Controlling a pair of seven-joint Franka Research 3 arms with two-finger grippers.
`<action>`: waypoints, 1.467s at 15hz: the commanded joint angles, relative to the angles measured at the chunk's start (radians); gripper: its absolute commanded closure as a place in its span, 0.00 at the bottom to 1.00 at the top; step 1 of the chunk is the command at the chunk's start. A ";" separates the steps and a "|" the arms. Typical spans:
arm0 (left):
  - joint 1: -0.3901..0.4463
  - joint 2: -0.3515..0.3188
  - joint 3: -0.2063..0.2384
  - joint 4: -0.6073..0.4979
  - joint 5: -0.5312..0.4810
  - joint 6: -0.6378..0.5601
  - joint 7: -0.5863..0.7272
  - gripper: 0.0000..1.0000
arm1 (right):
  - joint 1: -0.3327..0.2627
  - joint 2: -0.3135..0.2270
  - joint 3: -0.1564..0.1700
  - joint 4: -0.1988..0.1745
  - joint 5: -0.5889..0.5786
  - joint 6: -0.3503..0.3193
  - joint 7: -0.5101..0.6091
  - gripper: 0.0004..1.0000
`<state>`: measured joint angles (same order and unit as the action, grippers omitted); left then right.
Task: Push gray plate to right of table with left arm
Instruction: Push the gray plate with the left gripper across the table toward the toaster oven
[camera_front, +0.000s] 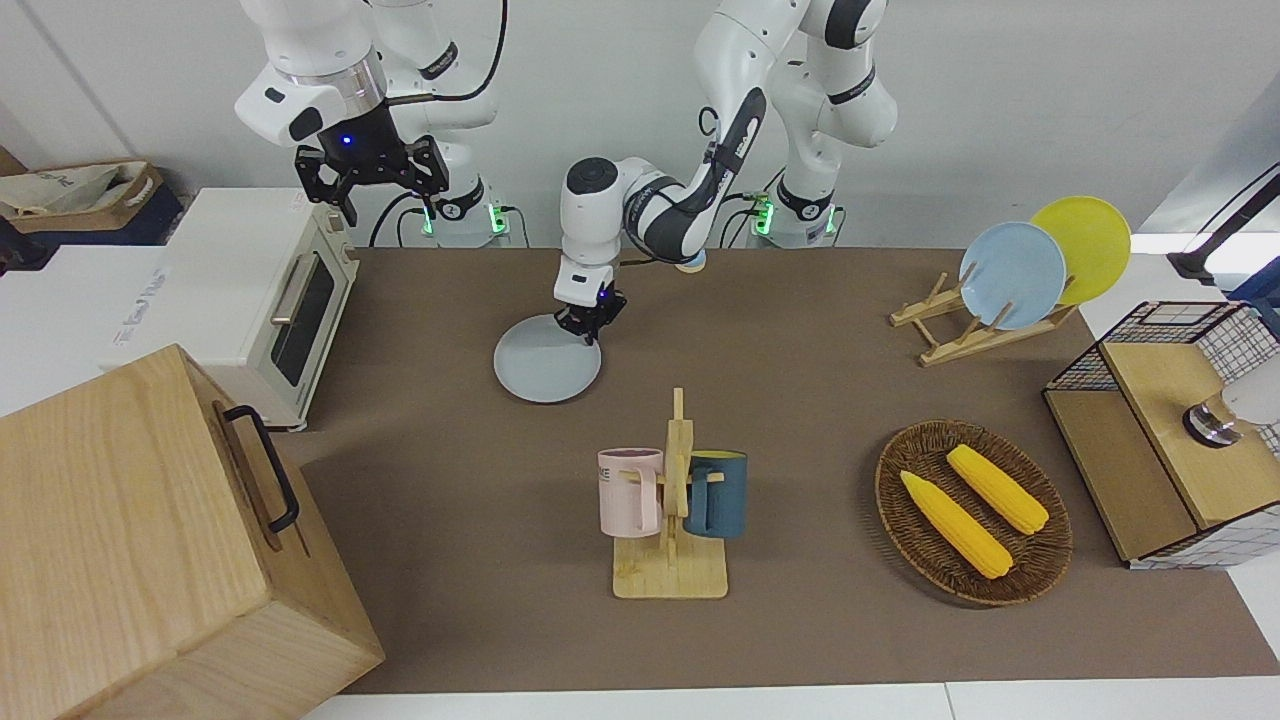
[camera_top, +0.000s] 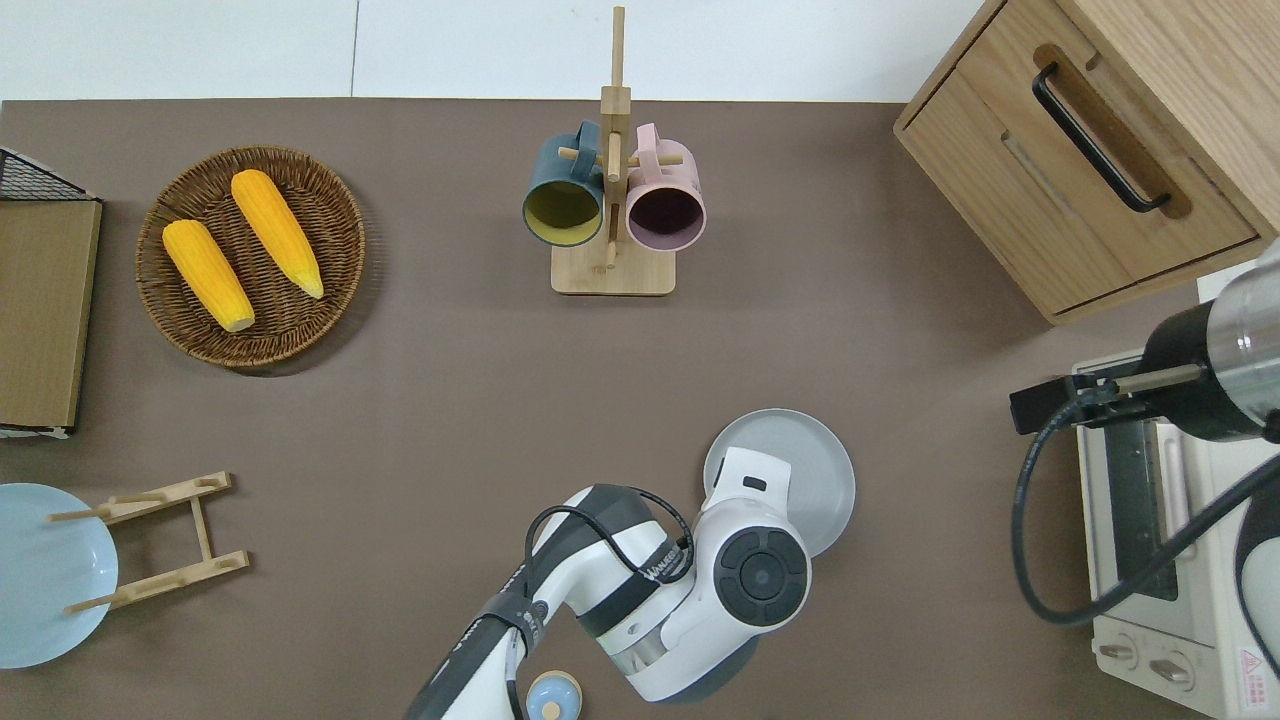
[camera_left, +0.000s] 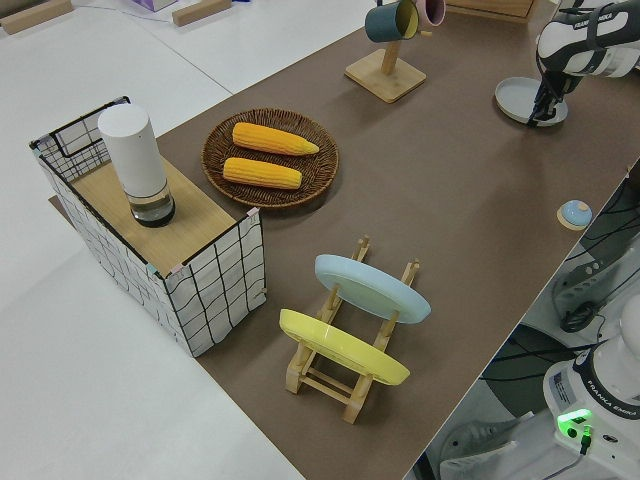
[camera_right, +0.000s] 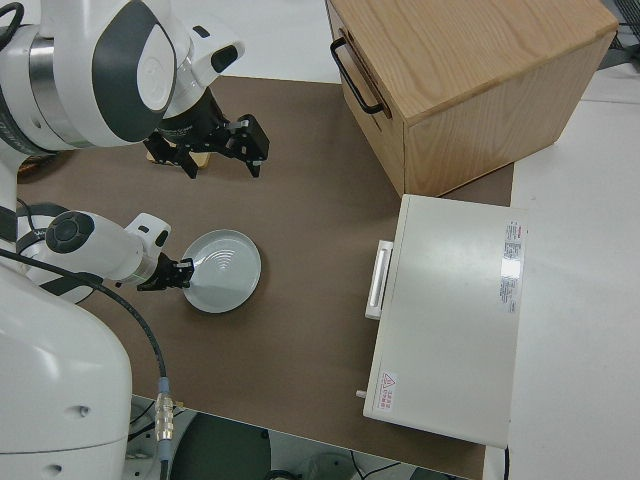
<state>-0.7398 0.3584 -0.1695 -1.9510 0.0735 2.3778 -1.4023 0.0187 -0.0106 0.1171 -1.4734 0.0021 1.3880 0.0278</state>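
Note:
The gray plate (camera_front: 540, 367) (camera_top: 815, 470) (camera_right: 225, 272) lies flat on the brown table (camera_front: 450, 520), close to the robots and a little toward the right arm's end. My left gripper (camera_front: 588, 332) (camera_right: 182, 274) is down at table height, shut, with its tips against the plate's rim on the side toward the left arm's end. In the overhead view the left arm's wrist (camera_top: 755, 560) hides the gripper and part of the plate. The right gripper (camera_front: 385, 200) (camera_right: 220, 160) is parked in the air with its fingers open.
A white toaster oven (camera_front: 260, 300) and a wooden cabinet (camera_front: 150, 540) stand at the right arm's end. A mug rack (camera_front: 675, 520) is farther from the robots than the plate. A corn basket (camera_front: 970, 510), plate rack (camera_front: 980, 330) and wire crate (camera_front: 1170, 430) fill the left arm's end.

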 joint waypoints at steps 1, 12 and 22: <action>-0.053 0.060 0.005 0.064 0.019 -0.037 -0.059 1.00 | -0.020 -0.006 0.013 0.004 0.010 -0.012 0.000 0.02; -0.081 0.102 0.010 0.158 0.017 -0.057 -0.092 0.65 | -0.020 -0.006 0.015 0.004 0.010 -0.012 0.000 0.02; -0.061 0.094 0.021 0.237 0.018 -0.196 -0.076 0.01 | -0.020 -0.006 0.013 0.004 0.010 -0.012 0.000 0.02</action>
<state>-0.8032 0.4367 -0.1549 -1.7866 0.0738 2.2744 -1.4740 0.0187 -0.0106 0.1171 -1.4734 0.0021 1.3880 0.0278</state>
